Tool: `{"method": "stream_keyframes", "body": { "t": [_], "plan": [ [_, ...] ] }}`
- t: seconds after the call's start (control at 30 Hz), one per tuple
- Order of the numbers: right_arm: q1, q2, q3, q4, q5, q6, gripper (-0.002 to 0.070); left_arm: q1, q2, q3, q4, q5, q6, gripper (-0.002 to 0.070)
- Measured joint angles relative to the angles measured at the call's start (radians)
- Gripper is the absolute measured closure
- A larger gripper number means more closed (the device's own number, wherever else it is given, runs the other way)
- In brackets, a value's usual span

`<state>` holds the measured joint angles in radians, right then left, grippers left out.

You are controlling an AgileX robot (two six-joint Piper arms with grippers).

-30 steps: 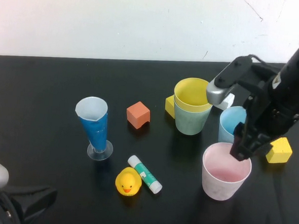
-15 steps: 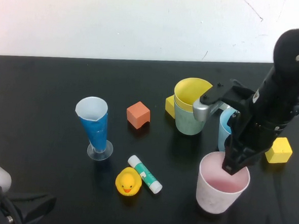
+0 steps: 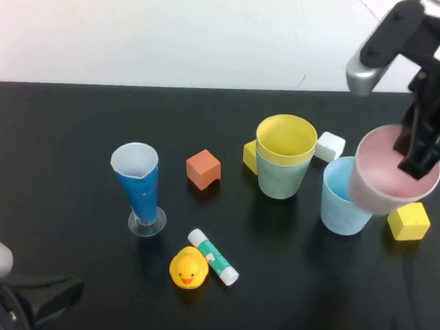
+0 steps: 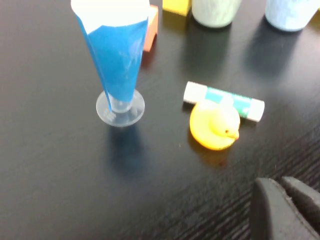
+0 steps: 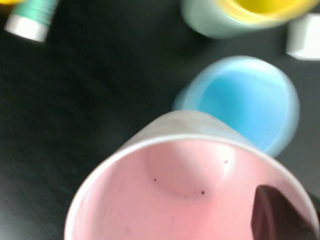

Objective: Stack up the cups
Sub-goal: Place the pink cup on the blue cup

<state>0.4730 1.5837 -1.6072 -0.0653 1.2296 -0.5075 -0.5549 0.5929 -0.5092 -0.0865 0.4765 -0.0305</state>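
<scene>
Left gripper [image 4: 287, 207]: low at 7 o'clock of the worktop [image 3: 72, 141], fingers clenched on nothing.
Right gripper [image 3: 421, 151]: raised at 3 o'clock, fingers grasping the pink cup [image 3: 389, 181] rim.
Pink cup: airborne, tilted, overlapping the light blue cup [image 3: 343, 196].
Yellow cup [image 3: 285, 137]: nested in the green cup [image 3: 280, 178], centre.

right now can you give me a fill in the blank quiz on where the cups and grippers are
1. The right gripper is shut on the rim of the ____ cup, holding it in the air.
2. The yellow cup sits nested inside the ____ cup.
3. The lifted cup hangs beside and partly over the light ____ cup.
4. The left gripper, low at the table's near left corner, is ____.

Missing words: pink; green; blue; shut
</scene>
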Motion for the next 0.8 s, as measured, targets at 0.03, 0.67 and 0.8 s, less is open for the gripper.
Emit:
{"method": "stream_keyframes", "body": {
  "t": [0.03,0.67,0.8],
  "plan": [
    [0.000,0.010,-0.002,-0.029,-0.009,0.013,0.0659,0.000,0.000,0.000,0.000,-0.006,0.000,0.0673],
    [-0.011,0.187,-0.025,-0.060,-0.148,0.070,0.0645,0.000,0.000,0.000,0.000,-0.014,-0.006,0.0674],
    [-0.013,0.187,-0.097,-0.060,-0.123,0.074,0.0645,0.000,0.000,0.000,0.000,-0.014,-0.006,0.0674]
  ]
}}
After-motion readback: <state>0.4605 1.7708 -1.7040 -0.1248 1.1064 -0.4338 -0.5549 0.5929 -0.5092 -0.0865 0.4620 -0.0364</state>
